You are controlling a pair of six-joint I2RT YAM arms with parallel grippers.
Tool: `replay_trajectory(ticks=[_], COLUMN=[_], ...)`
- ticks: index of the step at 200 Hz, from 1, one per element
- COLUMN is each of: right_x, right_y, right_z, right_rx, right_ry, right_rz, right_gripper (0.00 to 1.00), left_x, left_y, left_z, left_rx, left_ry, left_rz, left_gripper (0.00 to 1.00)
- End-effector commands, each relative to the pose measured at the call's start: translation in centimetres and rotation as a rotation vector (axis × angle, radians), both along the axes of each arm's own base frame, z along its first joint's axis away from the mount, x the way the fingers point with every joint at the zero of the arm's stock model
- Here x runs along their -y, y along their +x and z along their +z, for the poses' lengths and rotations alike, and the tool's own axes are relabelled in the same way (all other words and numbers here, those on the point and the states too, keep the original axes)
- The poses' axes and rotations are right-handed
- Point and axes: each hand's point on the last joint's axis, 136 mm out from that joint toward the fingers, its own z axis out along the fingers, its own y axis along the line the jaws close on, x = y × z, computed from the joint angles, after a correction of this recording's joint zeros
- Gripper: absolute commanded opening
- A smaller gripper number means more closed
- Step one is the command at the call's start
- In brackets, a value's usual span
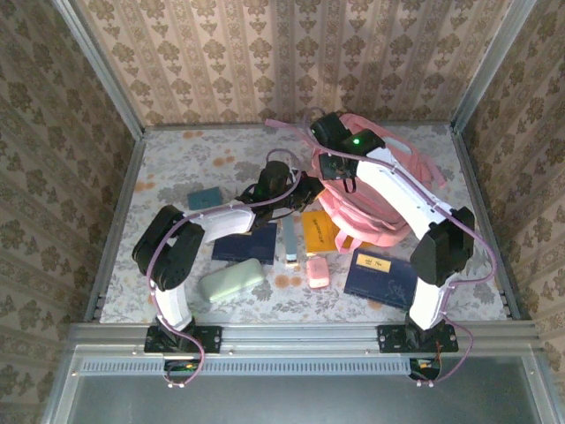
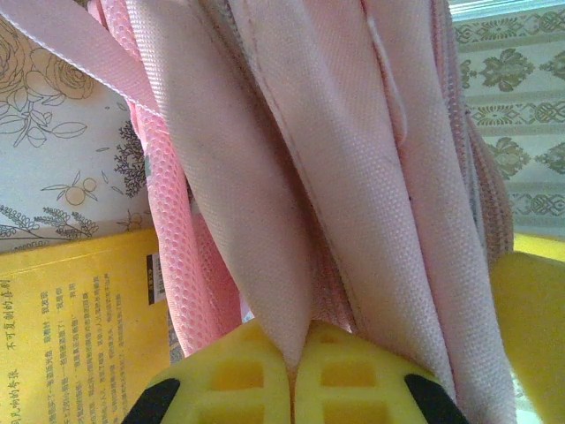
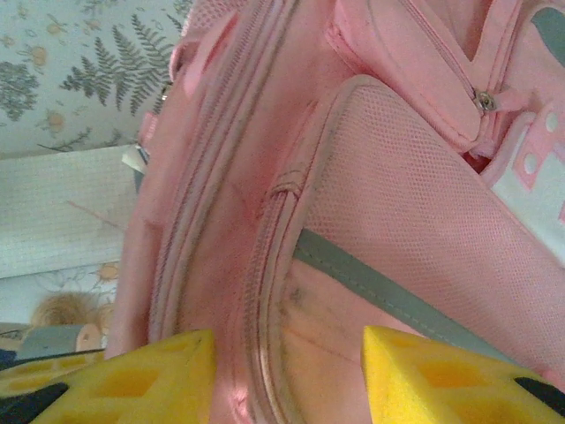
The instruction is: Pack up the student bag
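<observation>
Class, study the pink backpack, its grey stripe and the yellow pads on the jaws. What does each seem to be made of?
Backpack: woven synthetic cloth, matte; a fine weave grid shows.
Stripe: smooth grey tape, perhaps reflective.
Pads: matte yellow foam or rubber, likely; moulded square hollows.

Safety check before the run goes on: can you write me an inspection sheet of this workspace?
Surface: table under a floral cloth, crowded mid-table.
Job's things: student bag lies at the back right, both arms at it.
Clutter: teal book, dark blue book, labelled blue book, yellow book, pale green case and pink case lie loose.
Grippers: left gripper shut on a fold of the bag's fabric; right gripper with jaws apart, astride the bag's side.
Cables: lilac cable along each arm; no snag seen.
Surroundings: patterned walls, metal rail at the near edge.
</observation>
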Motion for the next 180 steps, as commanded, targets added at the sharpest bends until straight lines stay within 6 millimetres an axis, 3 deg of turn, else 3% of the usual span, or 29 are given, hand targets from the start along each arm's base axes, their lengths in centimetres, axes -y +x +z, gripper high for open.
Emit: replay_trajectory(ticks=[1,57,77,119,153,169,180], right_x=[0.9,0.3,0.0,0.6,0.4,0.0,-0.4], right_y=[0.5,0.6,0.4,0.4,0.5,0.5,0.3], right_z=[-0.2,-2.8,-3.2,-2.3,0.1,2.3,3.7], right_rx=[0.006,-0.056,-0.070,-0.070,-0.022,0.028,0.058], right_ry=[-0.067,-0.078,-0.052,0.011,0.088,0.123,0.130], right_rz=[-0.019,0.012,0.030,0.035,0.097,0.166,0.233], right_gripper=[0.46,0.42,0.27,0.00,0.00,0.00,0.00], left_x=[1.3,1.2,1.3,1.3,0.9,0.3,-0.2], left_y=[-0.9,-1.0,-1.0,-1.2,-1.4,-1.6,-1.7], left_z=[3.1,3.3,3.3,3.7,3.6,3.3,3.5], left_rx=[0.062,0.071,0.068,0.077,0.083,0.078,0.089], left_ry=[-0.085,-0.081,-0.084,-0.085,-0.060,-0.030,-0.017], left_rz=[-0.051,-0.045,-0.043,-0.038,-0.042,-0.054,-0.069], left_gripper=[0.00,0.00,0.00,0.00,0.00,0.32,0.44])
